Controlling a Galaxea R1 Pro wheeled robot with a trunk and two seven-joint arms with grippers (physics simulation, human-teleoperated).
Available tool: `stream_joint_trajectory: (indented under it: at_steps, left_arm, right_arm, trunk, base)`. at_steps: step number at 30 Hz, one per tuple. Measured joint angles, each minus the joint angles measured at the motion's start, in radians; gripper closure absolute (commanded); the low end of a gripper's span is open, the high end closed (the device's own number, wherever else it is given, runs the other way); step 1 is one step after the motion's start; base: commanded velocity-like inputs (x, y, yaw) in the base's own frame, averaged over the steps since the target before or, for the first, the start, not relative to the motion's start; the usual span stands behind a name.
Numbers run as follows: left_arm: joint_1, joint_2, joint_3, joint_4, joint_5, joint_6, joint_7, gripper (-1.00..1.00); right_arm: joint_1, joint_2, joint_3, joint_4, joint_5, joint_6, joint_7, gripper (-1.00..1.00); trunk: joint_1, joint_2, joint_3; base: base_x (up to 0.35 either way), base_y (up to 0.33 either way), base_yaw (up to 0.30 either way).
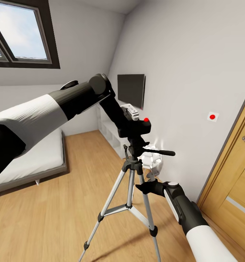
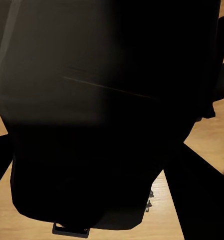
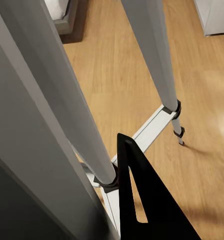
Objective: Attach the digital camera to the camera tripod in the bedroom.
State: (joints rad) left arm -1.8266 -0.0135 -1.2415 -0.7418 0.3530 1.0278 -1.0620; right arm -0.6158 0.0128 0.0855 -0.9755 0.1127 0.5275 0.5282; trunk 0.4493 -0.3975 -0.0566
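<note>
Bedroom surroundings come first: white walls, a dark-framed skylight (image 1: 22,34), a grey bed (image 1: 31,163) on the light wood floor (image 1: 64,218), a black wall TV (image 1: 131,89) and a wooden door (image 1: 235,174).

In the middle stands the tall camera tripod (image 1: 131,189) with three silver telescoping legs, black joints, centre braces and a black head carrying a pan handle that points toward the door side.

Over it reaches the left arm, whose hand (image 1: 131,122) holds the small black DSLR-style digital camera (image 1: 139,127), red button up, directly above the tripod head and seemingly touching or just off it. In the left wrist view the dark camera body (image 2: 102,115) sits close in front of the lens, so the hand looks clamped on it.

The right hand (image 1: 146,187) sits just beside the upper legs; its fingers' spread I cannot tell, though one dark fingertip (image 3: 136,200) shows near a leg joint.

The step in hand seems to be the seating itself. The next move likely calls for a small, straight lowering that keeps the camera level and centred on the head, without nudging the tripod.
</note>
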Motion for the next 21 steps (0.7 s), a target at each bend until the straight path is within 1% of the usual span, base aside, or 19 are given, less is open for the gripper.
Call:
stream_joint_trajectory:
  at_steps: [21]
  left_arm:
    - [0.000,0.000,0.000,0.000,0.000,0.000,0.000,1.00]
  right_arm:
    - [0.000,0.000,0.000,0.001,0.010,-0.010,0.001,1.00]
  trunk:
    - [0.000,0.000,0.000]
  base:
    - [0.000,0.000,0.000]
